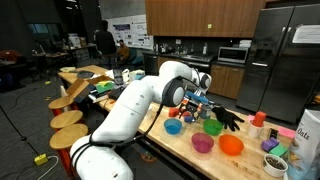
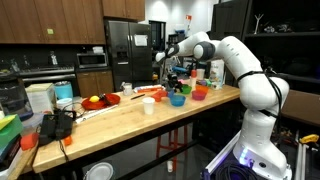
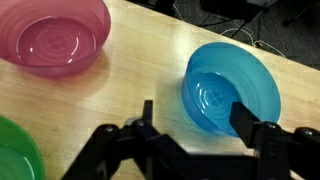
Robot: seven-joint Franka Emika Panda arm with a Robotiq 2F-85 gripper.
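Note:
In the wrist view my gripper is open, with nothing between its dark fingers. It hangs over the wooden table, by the near left rim of a blue bowl. The right finger overlaps that rim in the picture; whether it touches I cannot tell. A pink bowl sits at upper left and a green bowl at lower left. In both exterior views the gripper is beside the blue bowl.
In an exterior view a purple bowl, an orange bowl, a green bowl and a black glove lie close by. A white cup and a red plate sit further along the table.

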